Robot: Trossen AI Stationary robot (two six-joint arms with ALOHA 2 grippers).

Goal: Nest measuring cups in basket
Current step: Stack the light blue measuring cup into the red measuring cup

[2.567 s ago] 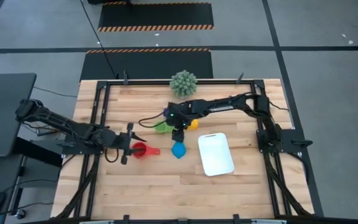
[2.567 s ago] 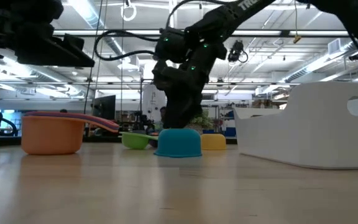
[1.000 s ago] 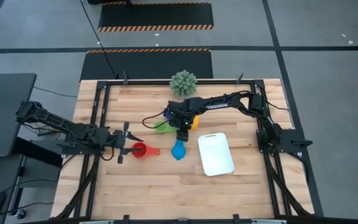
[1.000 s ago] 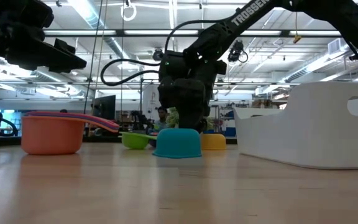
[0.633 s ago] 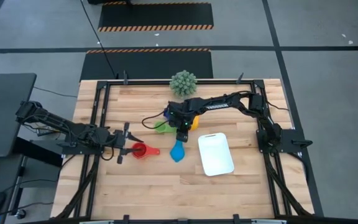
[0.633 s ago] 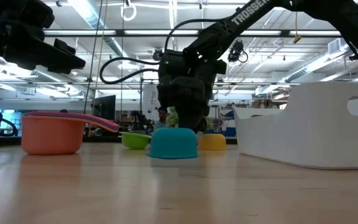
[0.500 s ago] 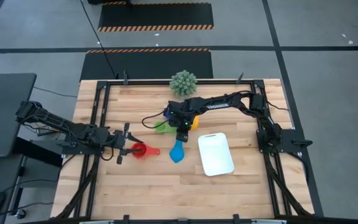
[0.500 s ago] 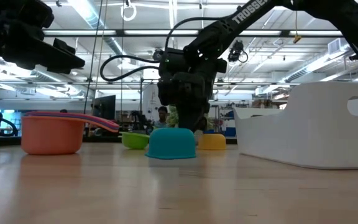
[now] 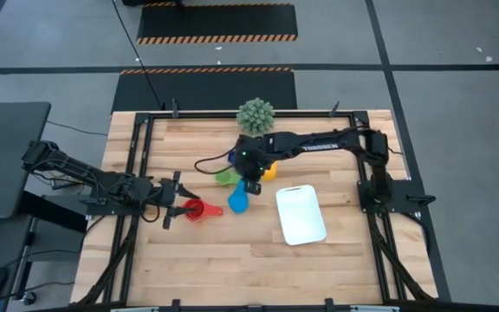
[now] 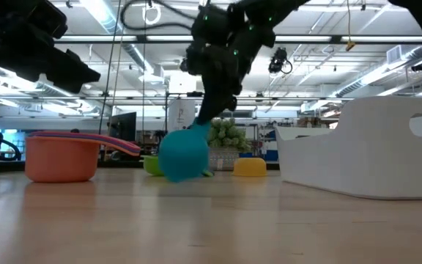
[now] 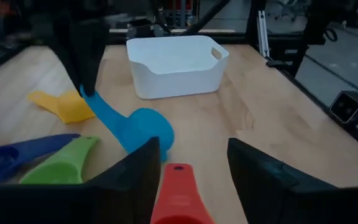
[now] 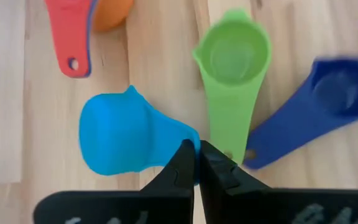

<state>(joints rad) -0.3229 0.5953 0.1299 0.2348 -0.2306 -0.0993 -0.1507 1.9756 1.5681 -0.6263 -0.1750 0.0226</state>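
My right gripper (image 9: pixel 250 185) hangs over the table's middle, shut on the light blue measuring cup (image 9: pixel 237 201), whose bowl (image 10: pixel 183 152) hangs low over the wood. A green cup (image 12: pixel 232 59), a dark blue cup (image 12: pixel 328 93) and a yellow cup (image 9: pixel 269 172) lie on the table just beyond it. The red cup (image 9: pixel 196 209) rests in an orange bowl on the table at the left. My left gripper (image 9: pixel 174 202) hovers open above the red handle (image 11: pixel 179 193). The white basket (image 9: pixel 301 215) stands to the right. My right gripper pinches the light blue cup's handle (image 12: pixel 190 144) near its free end between its two fingers, which come from above. The cup tilts, its handle end up and its bowl (image 12: pixel 120 140) lower, rounded underside outward.
A spiky green ball-shaped plant (image 9: pixel 255 115) sits at the table's far edge. Black frame rails (image 9: pixel 137 156) run along the table's sides. Bare wood lies in front of the basket toward the near edge.
My right gripper has risen with the light blue cup. The cup, which stood upside down on the wood, first slid and turned, then came up by its handle and now hangs tilted.
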